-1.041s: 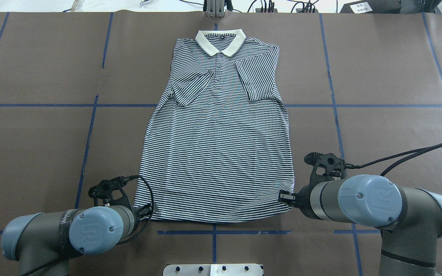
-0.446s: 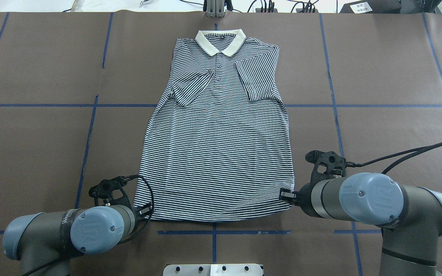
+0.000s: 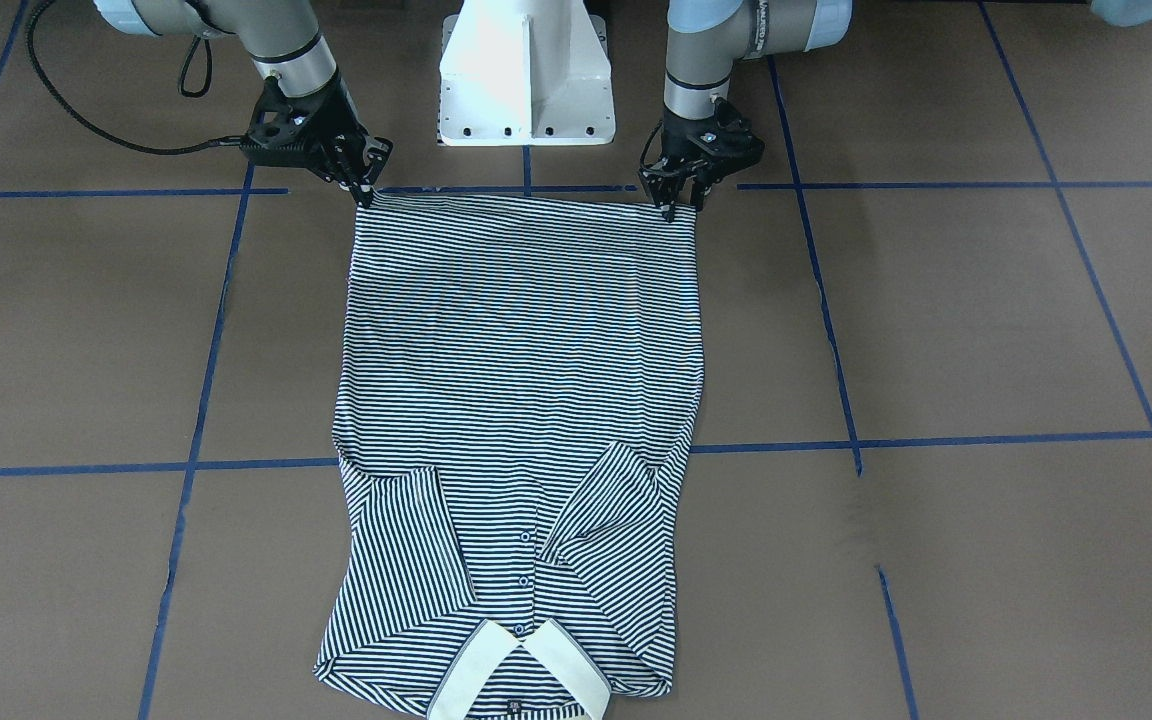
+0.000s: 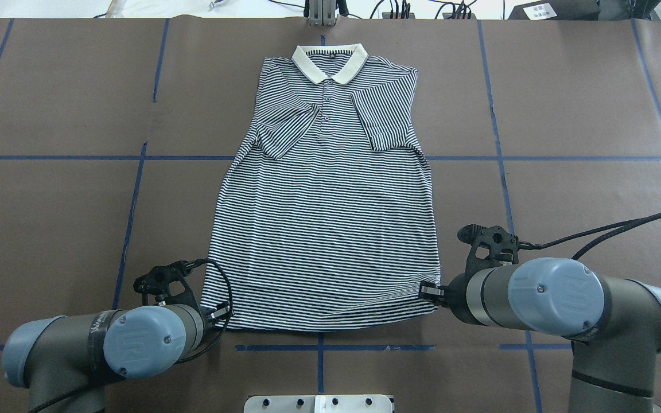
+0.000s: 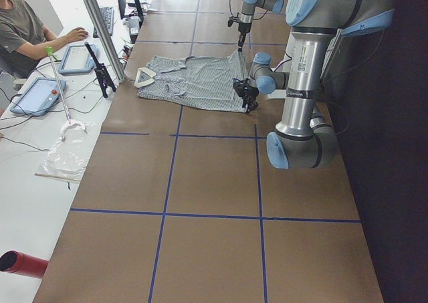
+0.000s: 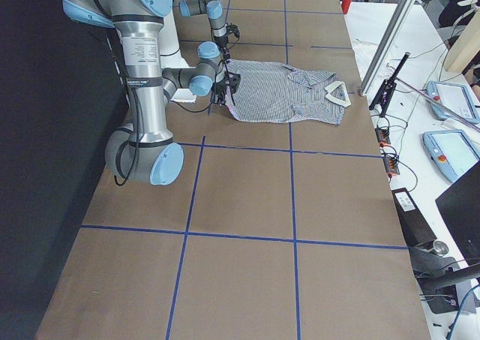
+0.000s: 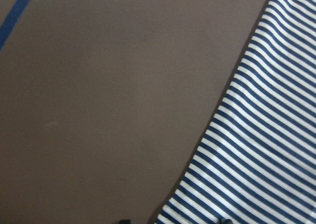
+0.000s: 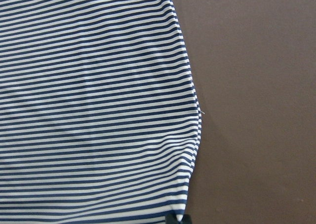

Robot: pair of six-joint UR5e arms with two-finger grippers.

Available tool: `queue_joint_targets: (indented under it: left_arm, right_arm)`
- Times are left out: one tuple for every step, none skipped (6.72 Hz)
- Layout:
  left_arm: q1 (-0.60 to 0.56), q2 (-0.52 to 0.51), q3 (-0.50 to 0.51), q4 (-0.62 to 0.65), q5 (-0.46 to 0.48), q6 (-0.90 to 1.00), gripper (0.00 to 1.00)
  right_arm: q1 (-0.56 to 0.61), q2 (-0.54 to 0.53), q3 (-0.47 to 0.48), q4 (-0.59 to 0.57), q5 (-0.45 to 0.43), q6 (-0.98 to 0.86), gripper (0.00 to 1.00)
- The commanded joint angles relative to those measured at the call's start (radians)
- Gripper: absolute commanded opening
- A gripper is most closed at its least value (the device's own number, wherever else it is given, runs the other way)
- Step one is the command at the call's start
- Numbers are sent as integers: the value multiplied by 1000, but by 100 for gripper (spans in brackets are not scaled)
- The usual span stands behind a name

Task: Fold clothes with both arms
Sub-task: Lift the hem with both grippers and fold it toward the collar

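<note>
Overhead, I lose most of both grippers. The wrist joints cover them, and only the tips poke out at the two near corners of the polo shirt (image 4: 325, 229). The front-facing view helps. The right gripper (image 3: 364, 188) has its fingers together, pinching one hem corner. Its wrist view shows a single dark tip with the fabric gathered into it. The left gripper (image 3: 674, 198) has its fingers apart, astride the other hem corner. In its wrist view two dark tips just cut the bottom edge, one over bare tabletop (image 7: 98, 110) and one over stripes. The shirt lies spread front up mid-tabletop, sleeves folded in over the chest, collar away from the robot. I cannot make out the chest patch. The white pedestal base (image 3: 526, 90) stands just behind the hem, between the arms. A person (image 5: 23, 29) sits at a side desk, well apart.
</note>
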State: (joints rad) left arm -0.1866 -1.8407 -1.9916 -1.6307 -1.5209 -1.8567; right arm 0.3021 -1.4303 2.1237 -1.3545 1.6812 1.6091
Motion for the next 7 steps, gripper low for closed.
queue_joint_targets:
  left_arm:
    - [-5, -2, -9, 0, -1, 1, 0]
    - [-11, -3, -10, 0, -2, 1, 0]
    - [-14, -3, -13, 0, -2, 1, 0]
    - [-19, 8, -65, 0, -2, 10, 0]
    - [-19, 14, -131, 20, -2, 13, 0]
    - [-4, 0, -174, 119, -4, 10, 0]
    - [22, 1, -247, 167, -5, -10, 0]
  right_arm:
    - [0, -2, -1, 0, 0, 0, 0]
    - [0, -2, -1, 0, 0, 0, 0]
    - [0, -4, -1, 0, 2, 0, 0]
    - [3, -9, 2, 0, 9, -2, 0]
    - [6, -9, 11, 0, 27, -2, 0]
    - [6, -19, 31, 0, 38, -2, 0]
    - [8, -59, 88, 5, 73, -2, 0]
